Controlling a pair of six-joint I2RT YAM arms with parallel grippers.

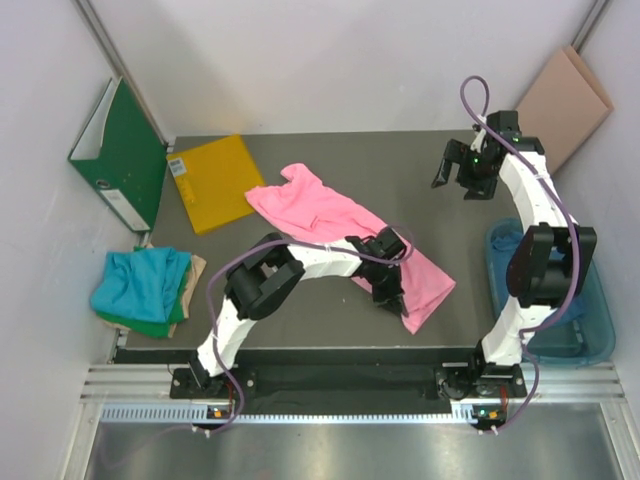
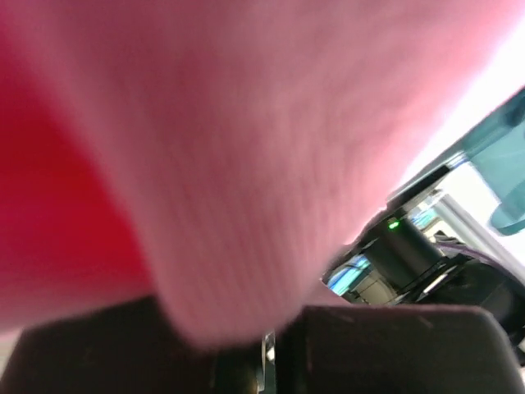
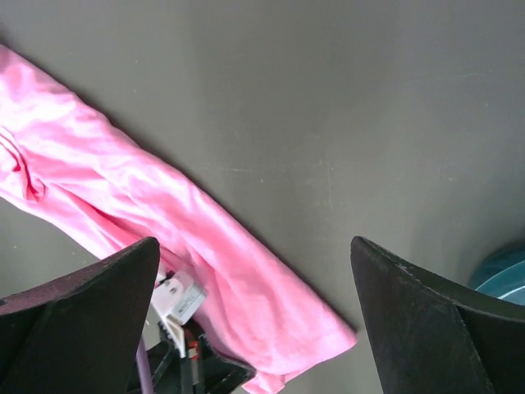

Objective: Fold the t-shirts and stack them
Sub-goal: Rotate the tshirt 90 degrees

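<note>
A bright pink t-shirt (image 1: 330, 220) lies stretched diagonally across the middle of the dark table (image 1: 400, 160). My left gripper (image 1: 392, 290) is low at its near right end. In the left wrist view pink cloth (image 2: 246, 148) fills the frame and drapes over the nearly closed fingers (image 2: 385, 353), so the gripper (image 2: 271, 349) looks shut on the shirt. My right gripper (image 1: 455, 170) hangs open and empty above the back right of the table; its wrist view (image 3: 255, 240) looks down on the pink shirt (image 3: 164, 213). Teal and green t-shirts (image 1: 140, 285) lie piled at the left. A dark blue cloth shows in the bin at the right.
A yellow square sheet (image 1: 212, 180) lies at the back left of the table, next to a green binder (image 1: 120, 155) leaning on the wall. A blue plastic bin (image 1: 590, 330) stands at the right, on the table. A brown board (image 1: 562, 100) leans at the back right.
</note>
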